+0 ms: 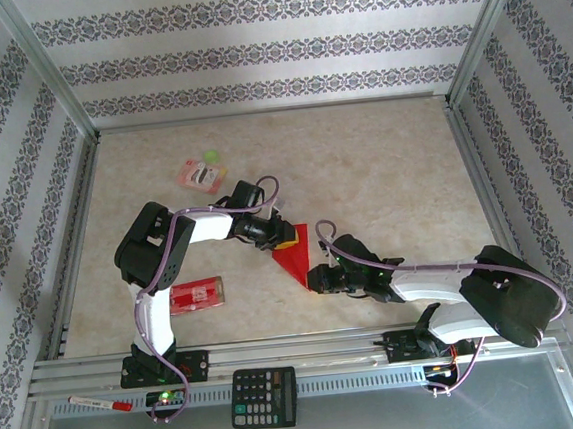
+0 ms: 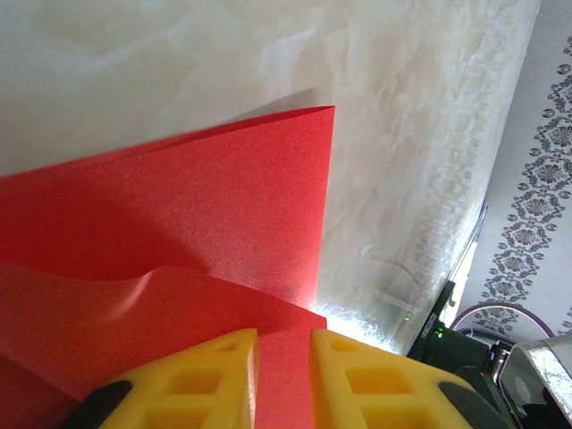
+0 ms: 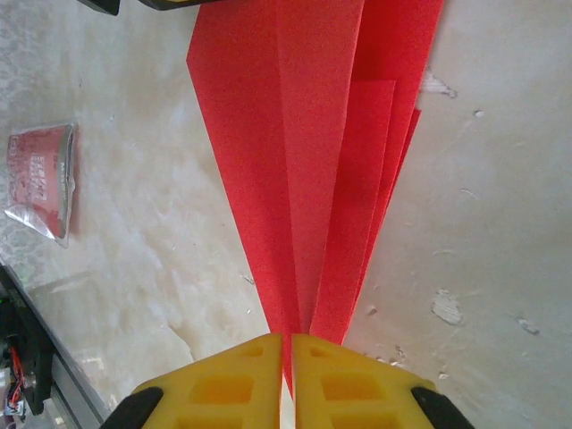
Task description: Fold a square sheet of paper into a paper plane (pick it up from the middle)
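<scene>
The square sheet of paper is folded into a narrow, pointed red paper plane [image 1: 295,259] lying at mid-table between the two arms. In the right wrist view the plane [image 3: 313,134] narrows to a point that runs between the yellow fingers of my right gripper [image 3: 288,366], which is shut on that tip. In the top view that gripper [image 1: 317,274] sits at the plane's near end. My left gripper [image 1: 287,240] is at the wide far end. Its jaws [image 2: 284,366] stand a narrow gap apart over a raised red flap [image 2: 179,206], and the paper shows across the gap.
A red packet with white print [image 1: 195,296] lies by the left arm's base and shows at the left of the right wrist view [image 3: 40,179]. A pink packet [image 1: 202,172] lies farther back. A calculator [image 1: 263,397] and a marker [image 1: 100,402] rest on the front rail.
</scene>
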